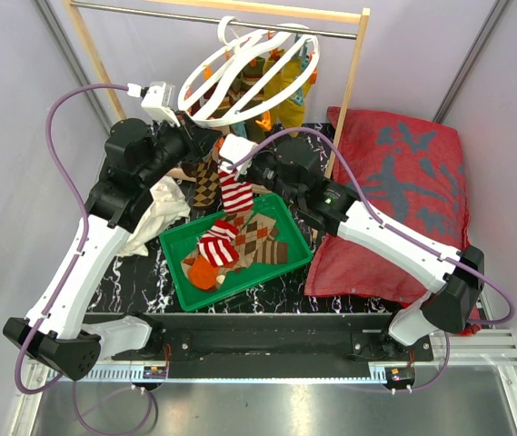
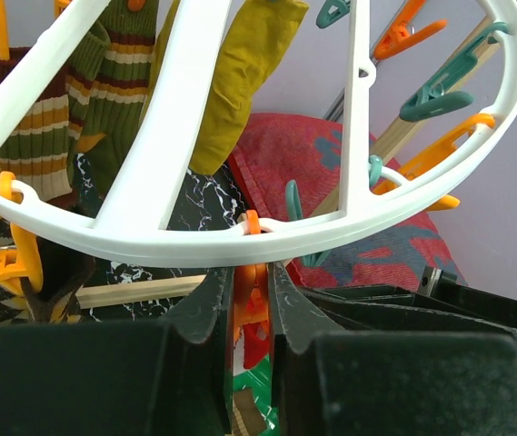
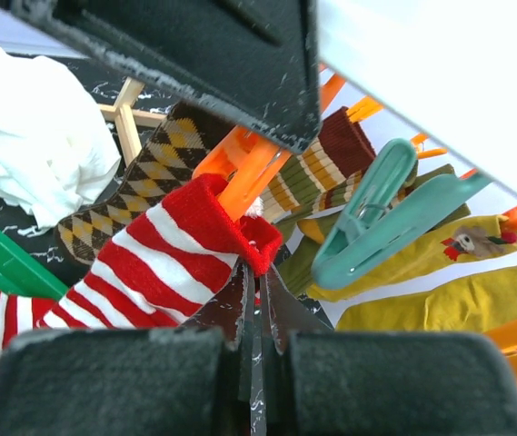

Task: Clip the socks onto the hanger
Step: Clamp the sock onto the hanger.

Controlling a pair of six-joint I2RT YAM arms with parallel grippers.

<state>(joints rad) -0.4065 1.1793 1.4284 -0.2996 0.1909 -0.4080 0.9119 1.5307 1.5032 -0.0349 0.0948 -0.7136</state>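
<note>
- Orange clip (image 2: 253, 320) hangs just under the hanger's (image 2: 176, 241) near rim; my left fingers (image 2: 252, 289) are nearly closed, squeezing its handles.
- My right fingers (image 3: 258, 295) are fully shut, pinching the cuff of the red-and-white striped sock (image 3: 140, 272).
- That cuff sits just below the hanger, close beside the squeezed clip; the sock's length trails down and away from the hanger toward the green tray (image 1: 169, 250).
- I judge the cuff must rise into the clip's mouth: my right arm carries it, my left only holds the clip.
- An olive-yellow sock (image 2: 240, 82) hangs from the hanger's far side.

Bright, even light; blurred foregrounds.
</note>
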